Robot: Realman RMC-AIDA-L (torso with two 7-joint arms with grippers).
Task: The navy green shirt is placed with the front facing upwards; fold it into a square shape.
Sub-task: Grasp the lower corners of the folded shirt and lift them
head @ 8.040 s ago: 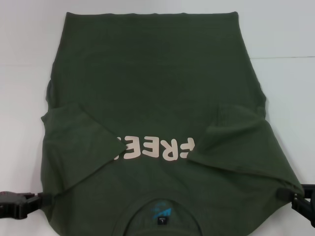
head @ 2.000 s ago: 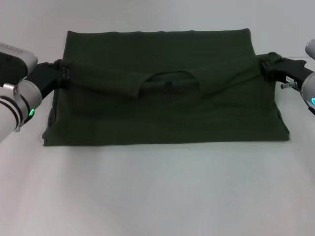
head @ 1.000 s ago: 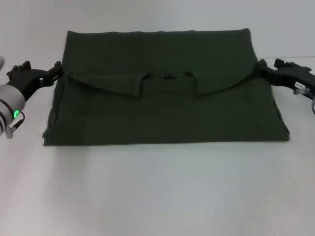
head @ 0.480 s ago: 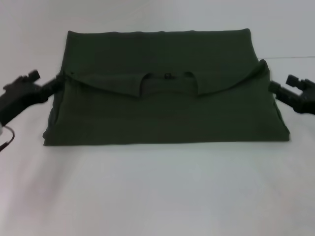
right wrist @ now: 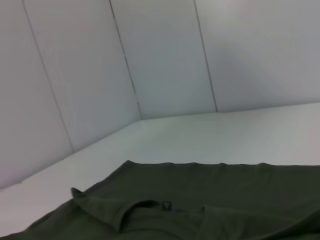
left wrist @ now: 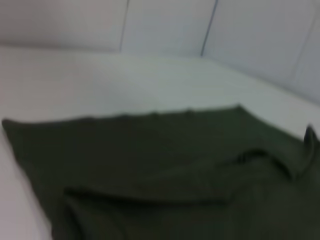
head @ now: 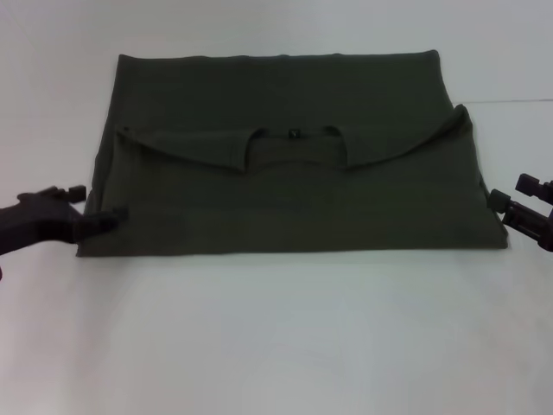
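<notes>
Bare white table [head: 276, 337] nearest. Left gripper [head: 99, 207] low at shirt's near left corner, fingers [head: 111, 216] spread apart, lower one hovering above the fabric edge. Right gripper [head: 517, 201] just beside near right corner, clear of cloth, fingers wide apart, holding nothing. Navy green shirt [head: 285, 199] lying flat mid-table, folded in half into a wide rectangle, collar [head: 294, 138] upward on top layer. Straight hem edge farthest.
</notes>
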